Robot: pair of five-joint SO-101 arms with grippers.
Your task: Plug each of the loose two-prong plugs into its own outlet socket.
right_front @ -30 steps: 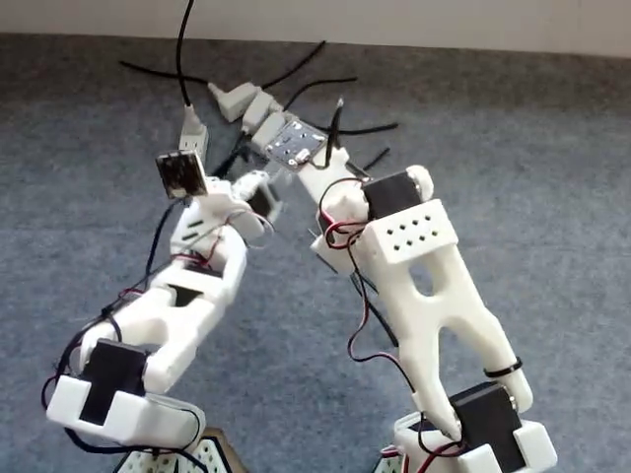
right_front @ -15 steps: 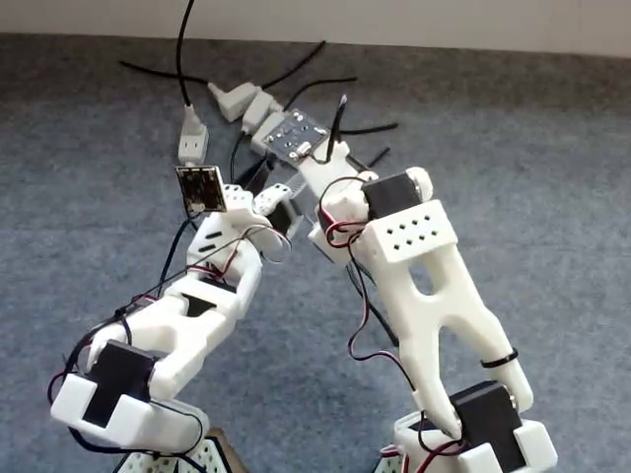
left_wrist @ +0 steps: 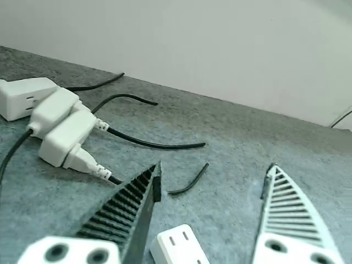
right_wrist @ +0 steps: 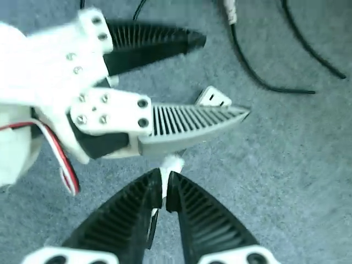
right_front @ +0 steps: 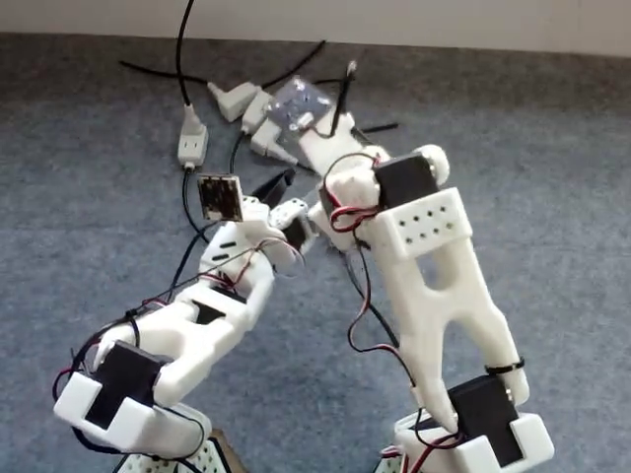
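Observation:
My left gripper is open well above the carpet, and a small white outlet socket shows between its fingers without touching them. The right wrist view shows that socket past the left gripper's white finger. My right gripper is close beside the left one, shut on a thin white plug that sticks out at its tips. Farther back lie two joined white plug blocks and another white socket. In the high view both arms meet at mid-table, near the left wrist camera.
Black cords and a short loose cable piece trail over the grey carpet. A white socket on a black cord lies at the back left, and a pale wall stands behind.
The left arm has swung to the right and nearer the front, closing in on the right arm. The right arm's wrist has tipped up and away toward the back.

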